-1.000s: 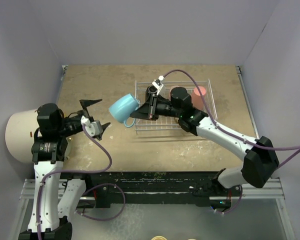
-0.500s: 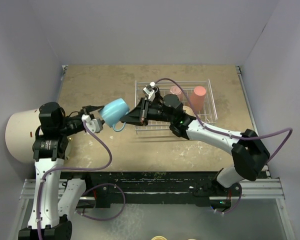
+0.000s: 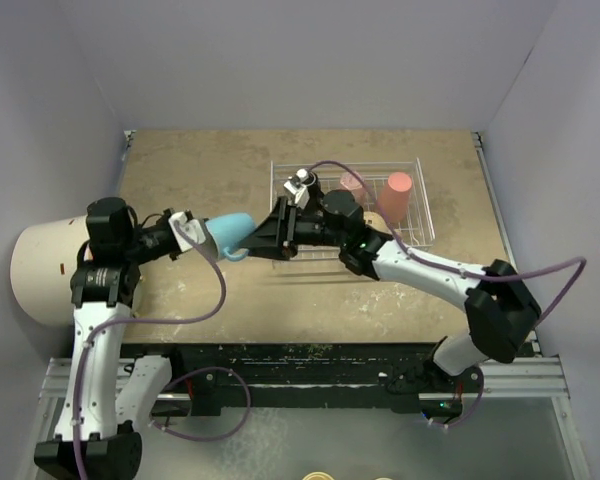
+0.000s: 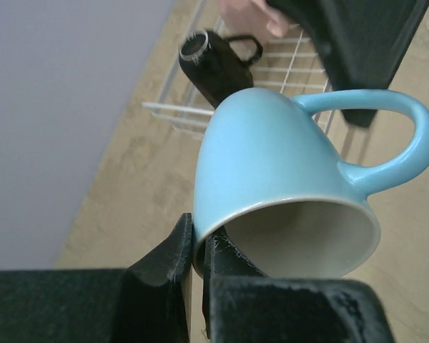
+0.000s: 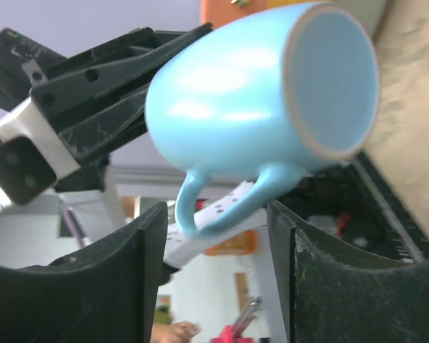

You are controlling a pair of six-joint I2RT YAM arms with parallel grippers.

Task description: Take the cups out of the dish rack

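A light blue mug hangs in the air left of the dish rack. My left gripper is shut on the mug's rim, one finger inside and one outside. My right gripper is open, and the mug's handle sits between its fingers without touching them. In the rack lies a black mug on its side. A pale pink mug and a coral tumbler stand at the rack's far side.
A big white cylinder lies at the table's left edge beside my left arm. My right arm stretches across the rack's front part. Grey walls close the table on three sides.
My right gripper carried the light blue mug leftward from the rack. My left gripper closed on its rim, and my right gripper then opened off the handle.
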